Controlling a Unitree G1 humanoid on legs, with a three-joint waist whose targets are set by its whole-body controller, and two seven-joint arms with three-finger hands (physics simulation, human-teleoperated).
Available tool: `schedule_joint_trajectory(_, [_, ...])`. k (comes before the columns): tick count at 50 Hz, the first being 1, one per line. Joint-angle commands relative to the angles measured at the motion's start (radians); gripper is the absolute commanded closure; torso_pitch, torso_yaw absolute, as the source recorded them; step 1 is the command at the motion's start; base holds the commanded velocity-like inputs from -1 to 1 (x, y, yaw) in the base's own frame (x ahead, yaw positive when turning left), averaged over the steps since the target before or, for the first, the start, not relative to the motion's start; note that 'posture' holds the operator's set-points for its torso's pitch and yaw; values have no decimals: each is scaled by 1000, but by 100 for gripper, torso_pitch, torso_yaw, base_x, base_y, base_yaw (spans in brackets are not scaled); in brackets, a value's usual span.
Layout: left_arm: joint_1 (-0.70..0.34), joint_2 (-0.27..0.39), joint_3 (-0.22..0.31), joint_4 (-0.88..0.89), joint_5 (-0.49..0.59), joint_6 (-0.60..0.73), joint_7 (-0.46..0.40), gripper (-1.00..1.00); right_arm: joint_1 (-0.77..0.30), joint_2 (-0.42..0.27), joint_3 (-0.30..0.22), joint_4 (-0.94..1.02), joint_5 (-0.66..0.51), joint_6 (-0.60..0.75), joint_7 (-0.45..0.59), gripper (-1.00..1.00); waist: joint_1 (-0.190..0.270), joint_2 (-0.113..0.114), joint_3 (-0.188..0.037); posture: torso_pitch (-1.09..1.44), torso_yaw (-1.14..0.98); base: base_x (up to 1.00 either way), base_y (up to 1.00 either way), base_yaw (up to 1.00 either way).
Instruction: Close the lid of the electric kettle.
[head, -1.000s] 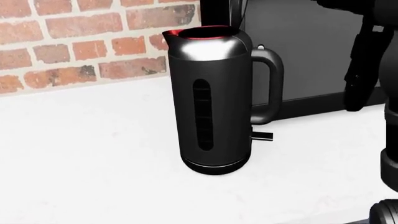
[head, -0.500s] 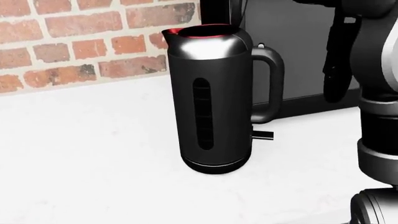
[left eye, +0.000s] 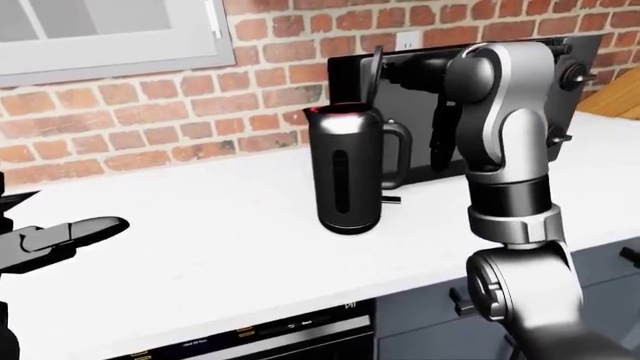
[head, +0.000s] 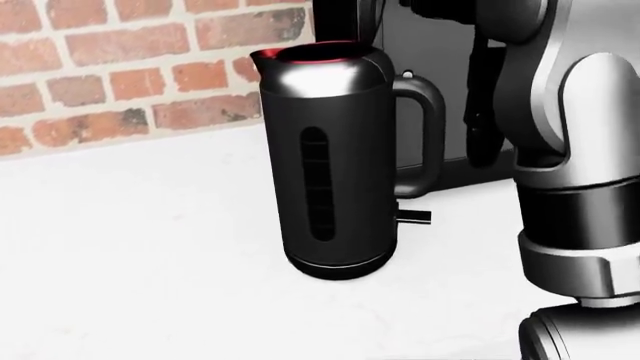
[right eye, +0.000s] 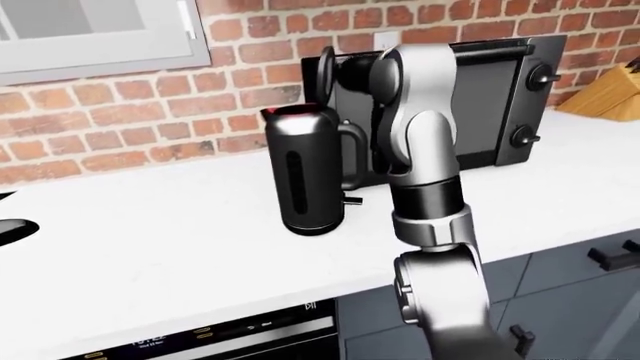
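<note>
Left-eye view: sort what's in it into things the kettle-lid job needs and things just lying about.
Needed for the job:
electric kettle
its raised lid
right hand

Just lying about:
toaster oven
knife block
brick wall
left hand, held low, away from the kettle

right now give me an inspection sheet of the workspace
surface: white counter, bare around the kettle
job's things: electric kettle upright, lid standing open, spout toward view's left, handle toward the right
clutter: knife block at far right of the right-eye view
grippers: right hand raised beside the kettle handle, not touching the lid, finger state unclear; left hand low at far left, fingers apart
cables: nothing seen
surroundings: brick wall, black toaster oven, window, cabinets below
</note>
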Motion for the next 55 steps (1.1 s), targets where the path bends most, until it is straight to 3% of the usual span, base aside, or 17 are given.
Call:
schedule_joint_trajectory(1, [-17,16,3,-12,-2,-24,0,-100,-25,9,5,-21,9,-11,-19,-95,2,0,1,-56,0,0,0,0])
schedule_joint_trajectory(29, [-14,23,13,-8,-16,-27,7,-100,41,126,49,-32,-44,-26,-48,-95,-4,7,-2,-56,0,0,0,0])
schedule_joint_trajectory(43, [-10,18,5,2,-3,-42,1,-100,7,108,39,-10,-39,-32,-47,-95,0,4,-1,-56,0,0,0,0])
schedule_joint_trajectory(55, [-8,11,0,3,7,-49,-5,-100,-102,82,30,49,-20,-30,-33,-95,4,4,2,-56,0,0,0,0])
